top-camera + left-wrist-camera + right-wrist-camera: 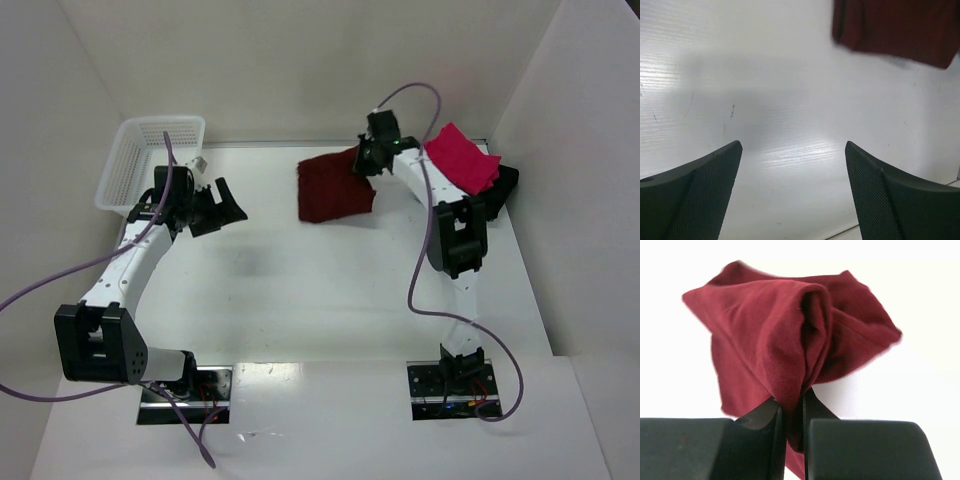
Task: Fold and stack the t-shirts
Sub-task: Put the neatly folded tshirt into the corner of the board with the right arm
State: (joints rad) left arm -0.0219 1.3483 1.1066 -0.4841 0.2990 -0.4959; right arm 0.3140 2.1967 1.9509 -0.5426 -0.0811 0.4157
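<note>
A folded dark maroon t-shirt (332, 190) is held up above the back middle of the table. My right gripper (362, 158) is shut on its right edge, and the right wrist view shows the maroon cloth (785, 345) bunched and pinched between the fingers. A folded bright pink-red t-shirt (462, 158) lies on top of a black one (502, 186) at the back right. My left gripper (222, 208) is open and empty above the bare table, left of the maroon shirt, whose corner shows in the left wrist view (900, 27). No teal shirt is in view.
A white plastic lattice basket (145, 160) stands at the back left, just behind my left arm. White walls close in the table on the left, back and right. Purple cables trail from both arms.
</note>
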